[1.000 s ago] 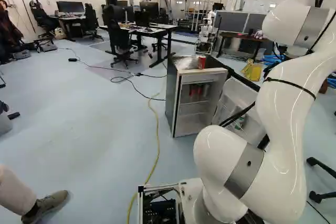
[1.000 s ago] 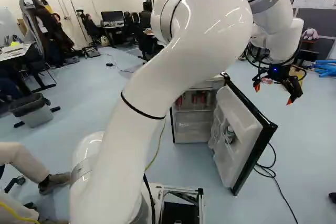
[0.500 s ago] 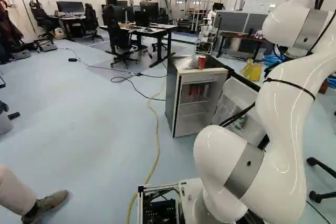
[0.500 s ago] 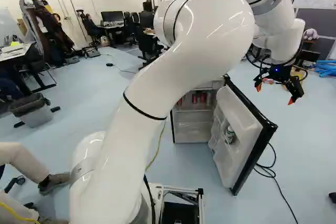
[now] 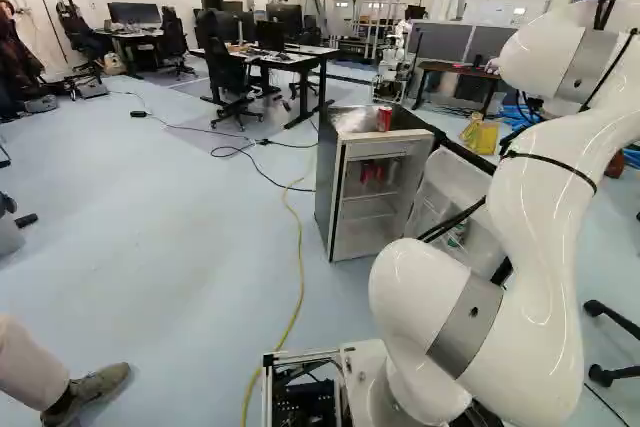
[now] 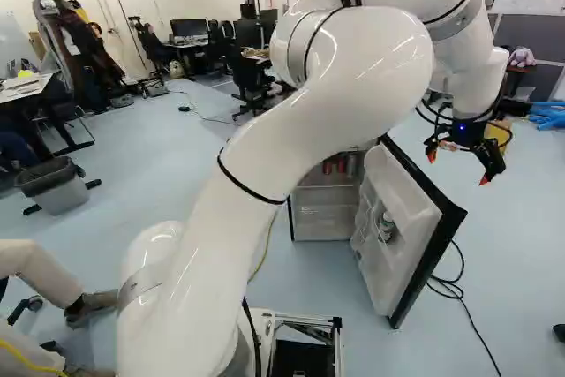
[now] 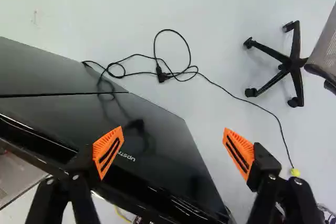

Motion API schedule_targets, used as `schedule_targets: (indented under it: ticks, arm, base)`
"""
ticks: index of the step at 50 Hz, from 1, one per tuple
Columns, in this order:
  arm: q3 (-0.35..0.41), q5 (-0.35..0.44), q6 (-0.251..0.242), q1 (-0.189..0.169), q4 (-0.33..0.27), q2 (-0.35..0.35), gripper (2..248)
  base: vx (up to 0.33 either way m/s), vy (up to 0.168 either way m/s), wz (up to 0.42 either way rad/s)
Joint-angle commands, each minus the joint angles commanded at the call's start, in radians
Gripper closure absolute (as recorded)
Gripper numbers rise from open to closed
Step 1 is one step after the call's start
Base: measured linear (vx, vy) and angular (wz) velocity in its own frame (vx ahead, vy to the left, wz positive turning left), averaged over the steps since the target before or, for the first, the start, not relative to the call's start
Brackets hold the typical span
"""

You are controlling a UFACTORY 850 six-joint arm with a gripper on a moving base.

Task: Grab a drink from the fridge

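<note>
Seems to be at the reach-in step, with gripper (image 7: 174,145) spread wide and empty outside the open door (image 6: 408,218), so needs to clear it and come round to the red cans (image 6: 328,168) inside the fridge (image 5: 329,172).

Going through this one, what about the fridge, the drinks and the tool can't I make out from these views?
- Exact number of shelf cans: too small in the left base view; the arm covers part of the fridge in the right.
- Label on the door container: too small in the right base view.
- Red can on top: hidden behind the arm in the right base view.
- Tool: hidden behind the arm in the left base view.
</note>
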Motion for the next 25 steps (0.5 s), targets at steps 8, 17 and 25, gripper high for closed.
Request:
schedule_targets:
  ticks: [8,17,25]
  arm:
    - [-0.006,0.000,0.000,0.000,0.000,-0.019,3]
    - [-0.009,0.000,0.000,0.000,0.000,-0.026,3]
    - [-0.009,0.000,0.000,0.000,0.000,-0.027,3]
  base:
    - [0.000,0.000,0.000]
    - [0.000,0.000,0.000]
    - [0.000,0.000,0.000]
